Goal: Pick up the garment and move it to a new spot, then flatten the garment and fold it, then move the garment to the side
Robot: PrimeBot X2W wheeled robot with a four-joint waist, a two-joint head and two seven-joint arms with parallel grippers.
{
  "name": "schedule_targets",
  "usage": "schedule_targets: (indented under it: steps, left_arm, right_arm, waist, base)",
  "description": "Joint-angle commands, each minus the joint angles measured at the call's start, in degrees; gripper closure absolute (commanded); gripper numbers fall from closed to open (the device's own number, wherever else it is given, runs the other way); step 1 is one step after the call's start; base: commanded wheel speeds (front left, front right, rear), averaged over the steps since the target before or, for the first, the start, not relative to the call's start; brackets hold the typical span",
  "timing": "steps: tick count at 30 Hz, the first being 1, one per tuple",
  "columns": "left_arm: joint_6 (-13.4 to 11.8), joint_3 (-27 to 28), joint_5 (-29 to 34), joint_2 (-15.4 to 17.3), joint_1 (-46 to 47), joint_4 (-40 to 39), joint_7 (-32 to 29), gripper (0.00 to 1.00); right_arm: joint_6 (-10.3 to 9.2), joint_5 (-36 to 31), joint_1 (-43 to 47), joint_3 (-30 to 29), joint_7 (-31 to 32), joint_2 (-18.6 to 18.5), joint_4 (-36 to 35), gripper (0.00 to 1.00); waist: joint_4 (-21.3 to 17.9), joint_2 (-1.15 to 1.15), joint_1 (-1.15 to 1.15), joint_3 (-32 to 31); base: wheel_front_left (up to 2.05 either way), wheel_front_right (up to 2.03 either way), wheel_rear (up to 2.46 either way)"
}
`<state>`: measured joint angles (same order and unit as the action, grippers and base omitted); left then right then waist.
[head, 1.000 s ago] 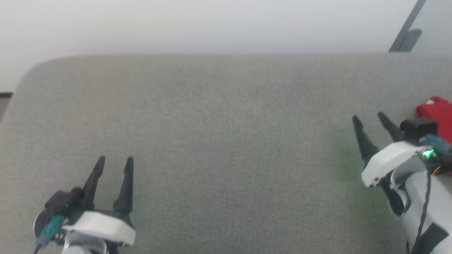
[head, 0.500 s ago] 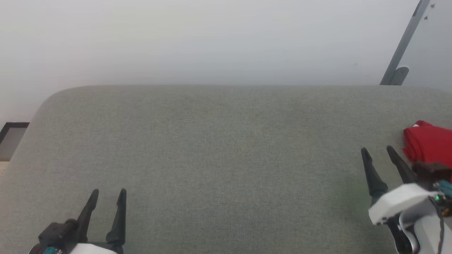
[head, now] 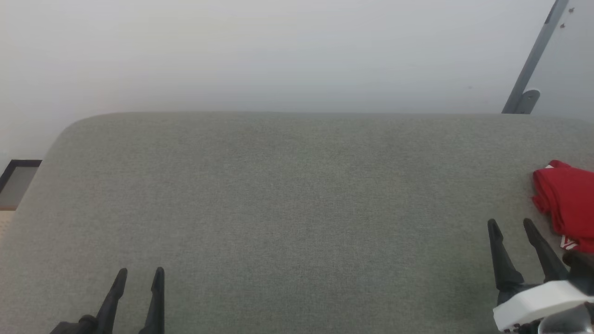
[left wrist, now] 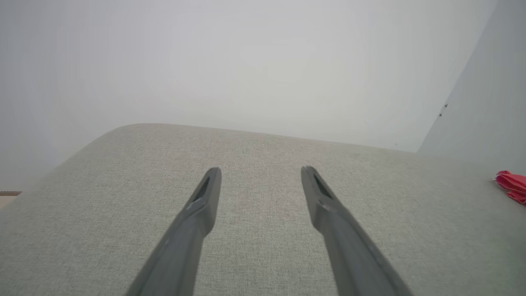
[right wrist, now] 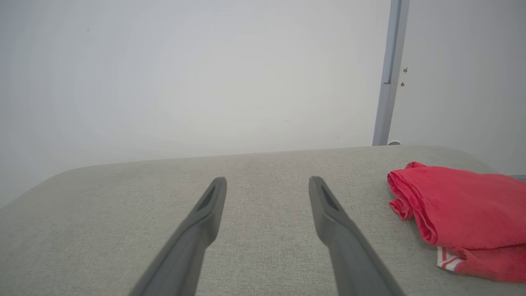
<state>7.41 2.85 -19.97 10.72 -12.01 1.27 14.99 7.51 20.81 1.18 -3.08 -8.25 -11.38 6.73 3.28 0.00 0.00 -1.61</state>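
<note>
Garment [head: 565,199] is found bunched in a compact red heap at the far right of the grey padded surface [head: 278,208], partly cut off by the head view's right edge. A scrap of red-and-white striped trim is seen at its near corner. Whether this is a tidy fold or a crumple cannot be told.

Nothing is gripped. Right gripper [head: 510,222] is held just beside the heap, on its left, with fingers spread wide and clear of the cloth. Left gripper [head: 140,271] is parked well apart at the lower left, fingers likewise spread, nothing between them.

Risks noted:
- The heap appears to lie near the surface's right end. If it is nudged sideways by a finger rather than pinched, it could be pushed over the edge.
- Layers are rolled over one another. If only the top layer is caught, the shirt is likely to unroll and trail on lifting. If too many are caught, spreading will be hindered.
- The textured cover may drag on cloth that is slid rather than lifted, so fresh creases could be set.
- The left arm is judged too far off to assist until the garment is brought toward the middle.
</note>
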Motion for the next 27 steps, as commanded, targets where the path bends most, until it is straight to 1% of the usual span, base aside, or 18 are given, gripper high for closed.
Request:
schedule_targets:
  steps: [1,6,11,27]
  left_arm:
    - [0.10,0.13,0.65,-0.08,-0.77,-0.59,0.24,0.00]
    - [0.10,0.01,0.53,-0.41,-1.02,-1.60,0.24,0.00]
    - [0.10,-0.23,0.61,-0.40,-0.44,-1.74,0.24,0.00]
    - [0.10,-0.20,1.00,-0.79,0.13,-2.35,0.24,0.00]
  right_arm:
    - [-0.04,-0.47,0.96,-0.45,0.45,0.63,-1.31,0.00]
    - [-0.04,-1.48,4.08,-2.40,2.78,3.27,-6.71,0.00]
    - [-0.03,-1.99,5.27,-3.00,3.75,4.39,-9.03,0.00]
    - [-0.03,-1.62,6.55,-3.41,4.31,5.66,-10.44,0.00]
  waist:
    - [0.23,0.00,0.00,0.15]
    - [0.91,0.00,0.00,0.32]
    - [1.13,0.00,0.00,0.12]
    - [0.89,0.00,0.00,0.04]
  base:
    - [0.00,0.00,0.00]
    - [0.00,0.00,0.00]
    - [0.00,0.00,0.00]
    - [0.00,0.00,0.00]
